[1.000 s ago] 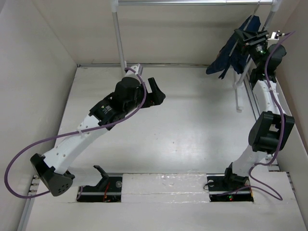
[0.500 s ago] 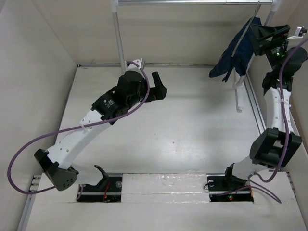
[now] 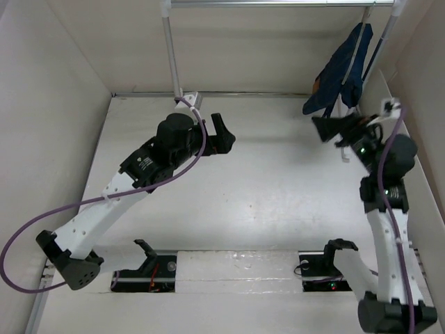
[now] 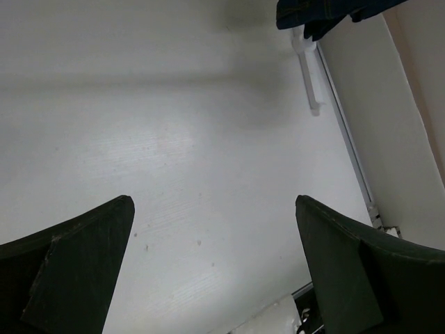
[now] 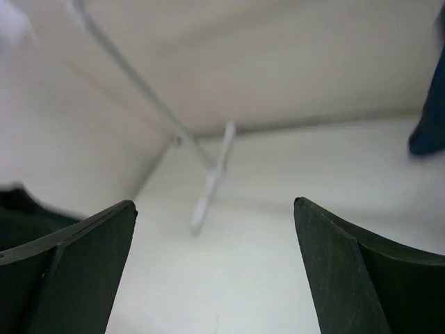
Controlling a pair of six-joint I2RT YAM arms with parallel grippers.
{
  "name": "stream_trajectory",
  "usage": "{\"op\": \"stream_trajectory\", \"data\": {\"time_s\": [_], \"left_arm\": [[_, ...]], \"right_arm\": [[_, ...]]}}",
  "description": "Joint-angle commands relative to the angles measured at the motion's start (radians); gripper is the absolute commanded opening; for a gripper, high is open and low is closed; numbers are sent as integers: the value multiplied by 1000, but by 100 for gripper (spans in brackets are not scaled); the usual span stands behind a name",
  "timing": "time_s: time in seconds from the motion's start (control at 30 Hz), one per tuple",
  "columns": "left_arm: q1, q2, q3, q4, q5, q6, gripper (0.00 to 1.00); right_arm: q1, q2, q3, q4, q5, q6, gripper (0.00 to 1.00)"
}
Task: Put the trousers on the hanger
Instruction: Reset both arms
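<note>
The dark navy trousers (image 3: pixel 342 69) hang draped from the hanger (image 3: pixel 362 26), whose thin pale wire shows between the folds under the top rail at the back right. Nothing holds them. My right gripper (image 3: pixel 321 129) is open and empty, just below and in front of their lower end. In the right wrist view my right gripper (image 5: pixel 213 203) points toward the back left corner, with the trousers (image 5: pixel 432 104) a blue edge at far right. My left gripper (image 3: pixel 224 131) hangs open over the back left floor. The left wrist view shows my left gripper (image 4: pixel 212 202) empty, with the trousers (image 4: pixel 327 10) at the top.
The white rack has a left pole (image 3: pixel 170 49), a right pole (image 3: pixel 382 42) with a foot (image 3: pixel 344 154), and a metal rail (image 3: pixel 278 3) across the top. Walls close in on the left, back and right. The arm bases stand on the near strip (image 3: pixel 236 268).
My right gripper has opened, let go of the trousers, and dropped down and forward from the rail. The trousers stay hanging on the hanger. My left arm has drawn back slightly.
</note>
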Motion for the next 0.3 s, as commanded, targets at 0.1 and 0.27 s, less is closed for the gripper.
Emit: {"op": "stream_trajectory", "data": {"time_s": [0.1, 0.27], "left_arm": [[-1, -115, -173, 27, 27, -48, 99], [-1, -167, -305, 128, 79, -77, 99]], "right_arm": [[172, -313, -300, -463, 217, -307, 100], [185, -471, -384, -638, 286, -336, 100]]}}
